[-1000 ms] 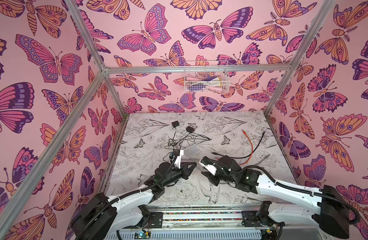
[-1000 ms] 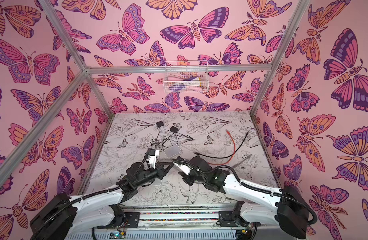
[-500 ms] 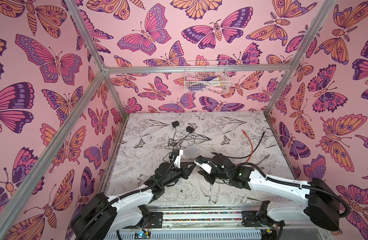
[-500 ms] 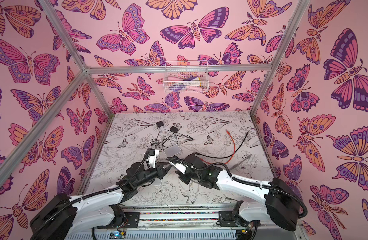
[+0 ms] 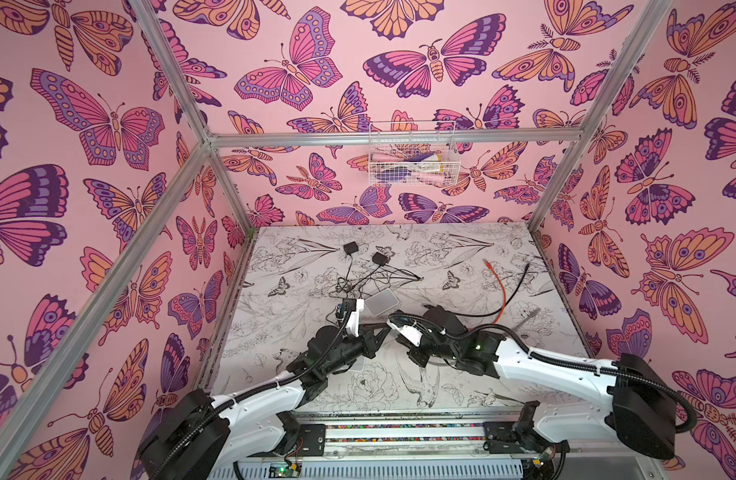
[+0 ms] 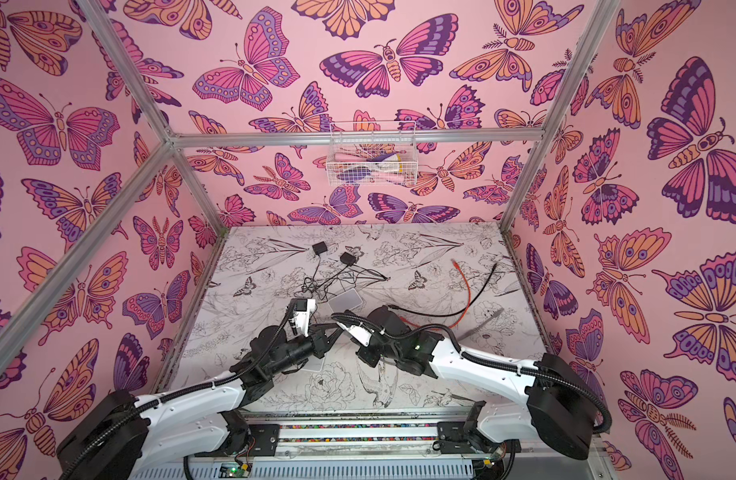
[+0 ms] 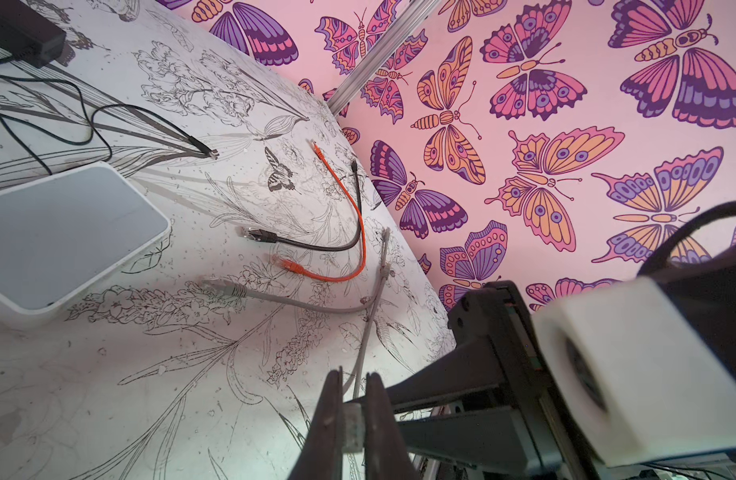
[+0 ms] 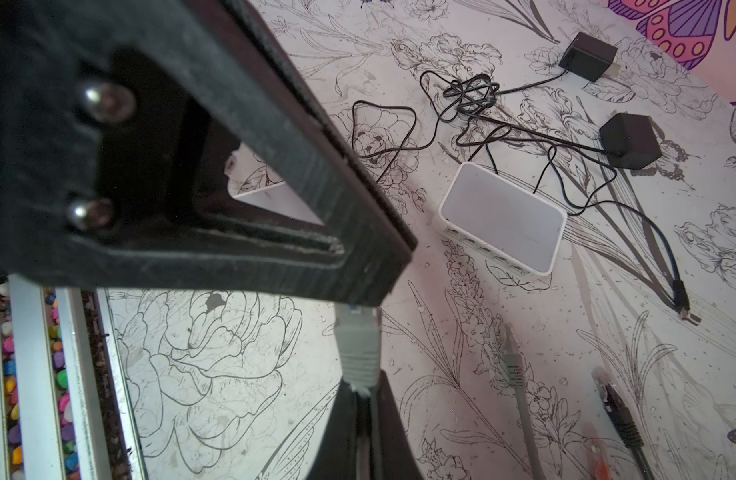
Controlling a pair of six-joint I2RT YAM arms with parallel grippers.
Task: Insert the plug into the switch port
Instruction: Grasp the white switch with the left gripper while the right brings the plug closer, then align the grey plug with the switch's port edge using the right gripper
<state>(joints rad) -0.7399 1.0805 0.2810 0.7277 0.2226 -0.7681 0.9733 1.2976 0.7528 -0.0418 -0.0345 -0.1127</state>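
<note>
**Right fingers now pinched on the grey cable, meeting the left at the plug**

Since a second ago your right arm has come in leftward over the counter (image 5: 462, 245) to meet the left one. The right fingers (image 8: 337, 428), which stood partly apart then, are now squeezed narrow on the grey cable (image 7: 378, 291) just behind the plug's boot. Your left arm has not shifted. The left fingers (image 7: 327, 424) stay clamped narrow on the front of the grey plug (image 8: 358, 353), so both arms hold the same cable end, tip to tip.

You have the grey plug near the middle of the counter, on the front-edge side of the switch (image 5: 381, 302) and clearly apart from it. The switch lies flat at mid-counter, just behind the two sets of fingers in both top views. The right wrist view shows its row of ports on the side facing the fingers.

The grey cable's other end (image 7: 223, 286) lies on the counter near the switch. An orange cable (image 7: 293, 267) and a black cable (image 7: 270, 237) lie beside it and run toward the right edge. Two black power adapters (image 5: 350, 248) (image 5: 380, 258) sit toward the back edge, their thin leads tangled behind the switch.
</note>
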